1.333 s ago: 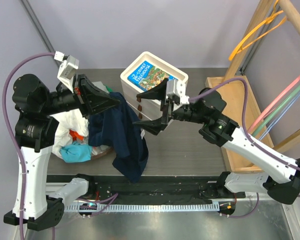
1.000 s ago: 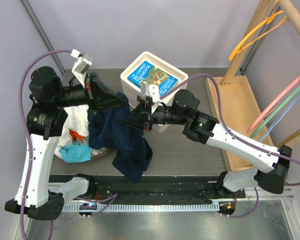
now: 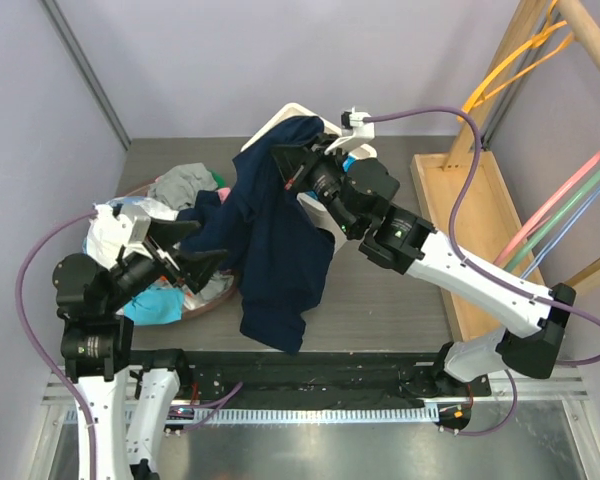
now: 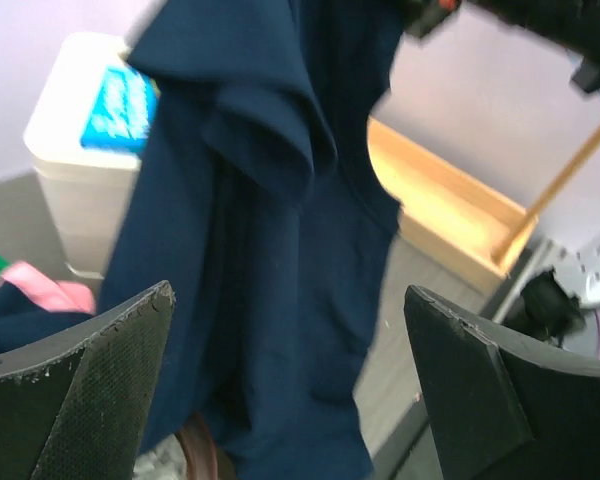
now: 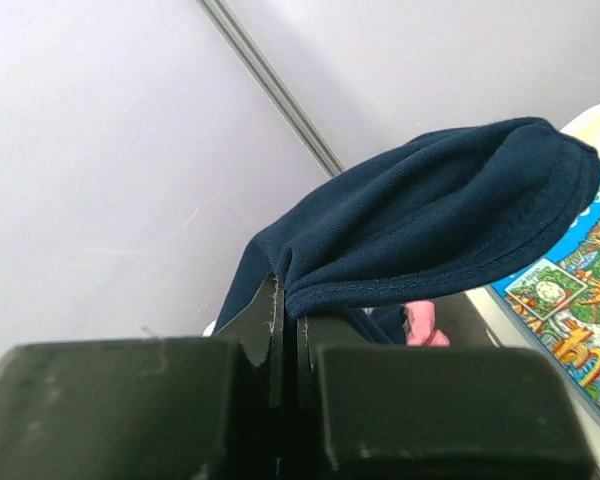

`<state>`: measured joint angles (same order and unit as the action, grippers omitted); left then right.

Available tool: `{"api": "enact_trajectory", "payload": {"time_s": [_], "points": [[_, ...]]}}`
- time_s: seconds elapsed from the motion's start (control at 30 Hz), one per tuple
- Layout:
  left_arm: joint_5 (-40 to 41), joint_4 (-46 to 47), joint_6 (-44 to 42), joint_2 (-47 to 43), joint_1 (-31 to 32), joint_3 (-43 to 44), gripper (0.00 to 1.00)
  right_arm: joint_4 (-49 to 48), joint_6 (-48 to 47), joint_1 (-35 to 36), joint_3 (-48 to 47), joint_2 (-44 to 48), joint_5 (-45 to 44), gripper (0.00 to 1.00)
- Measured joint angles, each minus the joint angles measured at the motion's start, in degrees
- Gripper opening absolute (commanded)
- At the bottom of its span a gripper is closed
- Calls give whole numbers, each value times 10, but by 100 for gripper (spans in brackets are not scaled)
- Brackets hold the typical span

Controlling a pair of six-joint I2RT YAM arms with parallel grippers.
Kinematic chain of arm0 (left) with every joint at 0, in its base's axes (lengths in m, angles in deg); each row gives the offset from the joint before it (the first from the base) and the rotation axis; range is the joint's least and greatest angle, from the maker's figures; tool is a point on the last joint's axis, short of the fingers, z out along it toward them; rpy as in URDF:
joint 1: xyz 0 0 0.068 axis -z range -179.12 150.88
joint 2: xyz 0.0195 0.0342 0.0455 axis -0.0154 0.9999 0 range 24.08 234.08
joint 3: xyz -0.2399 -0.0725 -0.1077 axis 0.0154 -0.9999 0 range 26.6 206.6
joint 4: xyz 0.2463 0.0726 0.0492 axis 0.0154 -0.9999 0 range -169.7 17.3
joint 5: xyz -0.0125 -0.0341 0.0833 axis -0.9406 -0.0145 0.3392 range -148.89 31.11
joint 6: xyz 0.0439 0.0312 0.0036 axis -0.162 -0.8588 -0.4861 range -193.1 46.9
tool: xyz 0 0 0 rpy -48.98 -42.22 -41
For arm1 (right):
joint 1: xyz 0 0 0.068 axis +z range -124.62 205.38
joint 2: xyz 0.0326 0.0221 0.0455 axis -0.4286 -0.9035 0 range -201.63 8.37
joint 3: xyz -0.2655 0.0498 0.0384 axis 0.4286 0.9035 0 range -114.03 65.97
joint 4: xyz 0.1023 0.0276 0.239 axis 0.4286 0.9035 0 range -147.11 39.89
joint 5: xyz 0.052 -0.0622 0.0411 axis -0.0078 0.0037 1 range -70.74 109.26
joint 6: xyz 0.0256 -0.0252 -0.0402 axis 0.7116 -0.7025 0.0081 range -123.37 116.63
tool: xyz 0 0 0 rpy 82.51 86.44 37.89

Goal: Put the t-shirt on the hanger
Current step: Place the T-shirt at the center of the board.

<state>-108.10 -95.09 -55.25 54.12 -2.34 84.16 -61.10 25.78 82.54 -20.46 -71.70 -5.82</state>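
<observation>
The navy t-shirt [image 3: 280, 240] hangs in a long drape from my right gripper [image 3: 286, 166], which is shut on its hem at the top. In the right wrist view the hem of the t-shirt [image 5: 430, 220] comes out of the pinched gripper [image 5: 288, 290]. My left gripper [image 3: 208, 245] is low on the left, open and holding nothing, a little apart from the cloth. From the left wrist the t-shirt [image 4: 270, 220] hangs ahead of the open gripper [image 4: 288, 295]. The orange-yellow hanger [image 3: 500, 70] hangs on the wooden rack at the top right, far from both grippers.
A basket [image 3: 215, 295] of mixed garments [image 3: 180, 185] sits under the left arm. A white box [image 4: 80, 150] with a blue picture on top stands behind the shirt. A wooden tray [image 3: 460, 210] and pink and green rods [image 3: 570, 195] fill the right side.
My left gripper let go of the t-shirt, opened wide and dropped back to the lower left. The right gripper closed on the shirt and carried its top edge toward the back.
</observation>
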Motion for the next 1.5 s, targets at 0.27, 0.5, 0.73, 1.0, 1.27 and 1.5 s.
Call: {"api": "enact_trajectory", "payload": {"time_s": [0.27,0.5,0.73,1.0,1.27,1.5], "points": [[1,-11,-29,29,59,-79,87,-40,10,0,-56,-78,-28,1],[203,-8,-127,73,272,-82,86,-59,8,0,-101,-141,-56,1],[409,47,-186,111,477,-121,95,-59,5,0,-111,-155,-82,1],[601,216,-199,245,636,-148,85,-59,12,0,-128,-155,-105,1],[731,318,-195,340,641,-161,73,-56,29,0,-128,-154,-108,1],[762,405,-215,355,639,-161,50,-47,54,0,-128,-154,-105,1]]}}
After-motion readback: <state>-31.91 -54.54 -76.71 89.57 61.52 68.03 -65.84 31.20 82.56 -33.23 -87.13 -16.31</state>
